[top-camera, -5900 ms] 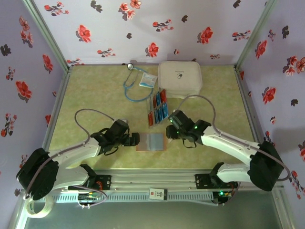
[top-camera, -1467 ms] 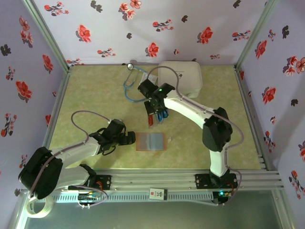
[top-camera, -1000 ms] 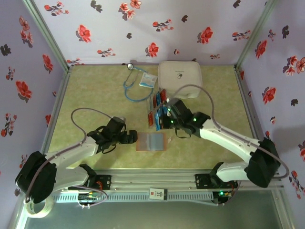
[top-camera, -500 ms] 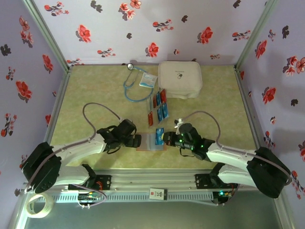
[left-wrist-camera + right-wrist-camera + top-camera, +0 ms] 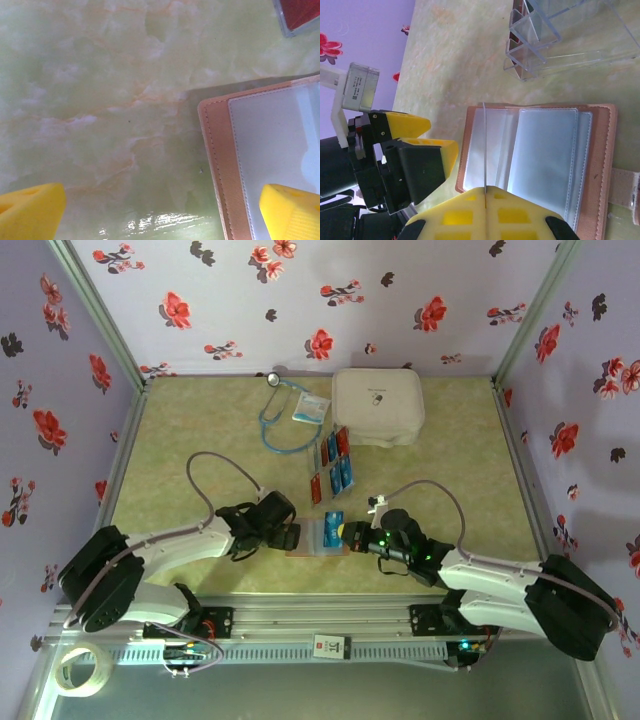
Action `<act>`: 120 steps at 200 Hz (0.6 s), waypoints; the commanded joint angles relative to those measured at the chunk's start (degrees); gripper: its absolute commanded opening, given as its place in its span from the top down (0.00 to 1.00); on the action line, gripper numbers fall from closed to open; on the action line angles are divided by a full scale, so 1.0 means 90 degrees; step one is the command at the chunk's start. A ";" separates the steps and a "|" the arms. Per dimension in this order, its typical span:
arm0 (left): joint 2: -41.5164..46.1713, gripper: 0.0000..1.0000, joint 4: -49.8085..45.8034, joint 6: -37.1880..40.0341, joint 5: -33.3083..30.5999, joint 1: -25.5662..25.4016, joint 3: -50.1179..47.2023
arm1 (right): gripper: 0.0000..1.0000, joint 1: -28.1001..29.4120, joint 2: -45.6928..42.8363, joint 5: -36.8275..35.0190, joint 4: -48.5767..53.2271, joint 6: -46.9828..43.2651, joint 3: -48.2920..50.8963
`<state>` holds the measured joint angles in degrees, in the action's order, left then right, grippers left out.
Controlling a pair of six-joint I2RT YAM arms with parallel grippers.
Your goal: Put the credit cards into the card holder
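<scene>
Step in hand looked like the actual insertion. The right hand [image 5: 484, 196] was clamped shut on a thin blue plastic credit card [image 5: 334, 522]. From the wrist view the card showed edge-on, poised over the open tan-brown leather-like card holder [image 5: 602, 150] and its clear sleeves [image 5: 545, 155]. The holder lay flat near the middle of the near edge of the table [image 5: 190, 440].

The left hand [image 5: 160, 212] had its fingers spread wide apart with nothing gripped. One yellow fingertip [image 5: 292, 210] sat over the holder's left edge, though I couldn't tell if it was actually pressing down. The other blue and red-orange cards [image 5: 332, 465] stood in the clear plastic tray [image 5: 560, 35] just beyond the holder.

Next, I'd guess the card's edge needed lining up with a sleeve opening and sliding in. The left hand would probably have to pin the holder so it didn't skid.
</scene>
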<state>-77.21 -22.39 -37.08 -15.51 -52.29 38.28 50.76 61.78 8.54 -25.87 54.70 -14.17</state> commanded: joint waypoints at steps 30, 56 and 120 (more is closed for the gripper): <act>-0.0271 0.00 0.0177 0.0048 -0.0268 -0.0128 0.0115 | 1.00 0.0086 0.0309 -0.0149 -0.0432 0.0055 0.0027; -0.0349 0.00 0.0203 0.0038 -0.0301 -0.0137 0.0085 | 1.00 0.0109 0.0605 -0.0075 -0.0686 0.0109 -0.0002; -0.0347 0.00 0.0166 -0.0116 -0.0386 -0.0166 -0.0095 | 1.00 0.0202 0.1278 -0.0051 -0.1138 0.0181 -0.0163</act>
<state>-79.94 -21.02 -37.17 -16.84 -53.21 38.26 52.01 71.57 8.38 -32.34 55.33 -14.33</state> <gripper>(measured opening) 0.997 0.039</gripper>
